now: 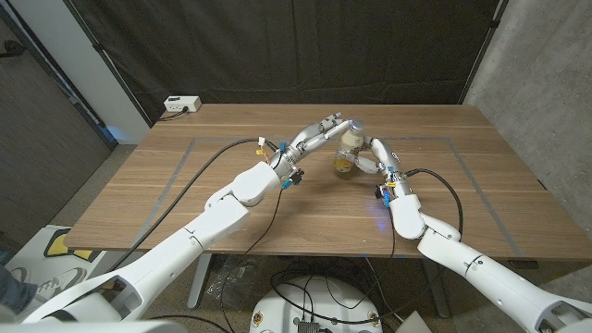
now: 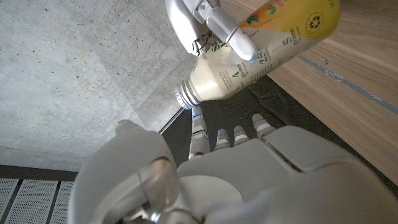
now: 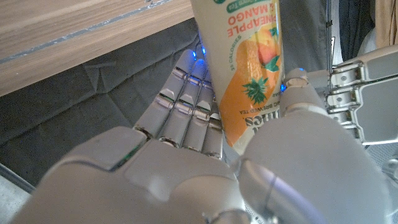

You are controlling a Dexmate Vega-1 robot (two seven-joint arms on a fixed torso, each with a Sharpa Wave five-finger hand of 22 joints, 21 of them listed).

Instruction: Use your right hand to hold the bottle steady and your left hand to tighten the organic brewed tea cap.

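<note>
The right hand's fingers (image 3: 186,106) wrap one side of the tea bottle (image 3: 245,68) with the thumb pressed on the other side, so the right hand (image 1: 370,159) grips the bottle around its orange and yellow label, which reads pineapple and mango. In the left wrist view the same bottle (image 2: 261,50) lies tilted in that grip, its cream-coloured shoulder and ribbed threaded neck (image 2: 185,94) pointing toward the left hand's fingertips (image 2: 199,127). Those fingertips reach up just short of the neck; whether they touch it cannot be told. In the head view the left hand (image 1: 319,132) is stretched out to the top of the bottle (image 1: 349,148), its fingers extended rather than curled, and whether they hold anything cannot be told either. The bottle stands near the middle of the worktop (image 1: 185,194), toward the far side, between the two hands. Behind them, both white arms come in from the near corners, with black cables running along them. A small white box (image 1: 182,104) sits at the worktop's far left corner, well apart from the hands.
</note>
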